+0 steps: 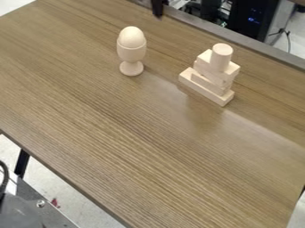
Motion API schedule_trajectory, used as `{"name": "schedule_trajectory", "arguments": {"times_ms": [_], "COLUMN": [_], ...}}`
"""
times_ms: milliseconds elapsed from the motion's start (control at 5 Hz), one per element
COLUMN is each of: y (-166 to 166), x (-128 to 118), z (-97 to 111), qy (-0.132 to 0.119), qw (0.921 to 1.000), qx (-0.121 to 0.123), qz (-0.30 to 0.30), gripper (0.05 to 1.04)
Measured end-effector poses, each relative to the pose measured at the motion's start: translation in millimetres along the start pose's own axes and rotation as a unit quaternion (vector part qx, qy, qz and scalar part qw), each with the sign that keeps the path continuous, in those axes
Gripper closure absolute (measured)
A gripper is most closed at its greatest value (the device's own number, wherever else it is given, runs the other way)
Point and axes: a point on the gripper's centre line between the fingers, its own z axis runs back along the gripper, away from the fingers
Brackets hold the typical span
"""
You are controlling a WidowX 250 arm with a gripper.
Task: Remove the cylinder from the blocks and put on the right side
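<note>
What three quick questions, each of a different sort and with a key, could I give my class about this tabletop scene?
1. True or false: the egg sits in a cup, apart from the blocks.
2. Multiple choice: what tops the stack of blocks? (a) the egg, (b) the cylinder, (c) the cup.
3. Fill in: the cylinder stands ____, not lying on its side.
Key: 1 true; 2 b; 3 upright.

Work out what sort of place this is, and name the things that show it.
Probably a lab or tech workshop: dark equipment with blue lights and cables beyond the table, and plain wooden blocks stacked on the tabletop.
</note>
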Motion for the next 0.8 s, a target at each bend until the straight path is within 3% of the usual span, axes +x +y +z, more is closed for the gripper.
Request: {"name": "schedule_trajectory", "arguments": {"times_ms": [200,400,800], "y": [-16,-29,-44], "x": [-17,-22,-13], "z": [-11,-38,-66], "qy": [0.014,0.041,0.064], "qw": [0.9989,0.9942,0.9871], "qx": [-0.008,0.008,0.018], "qz": [-0.045,-0.099,-0.146], "gripper": [0.084,0.084,0.084]}}
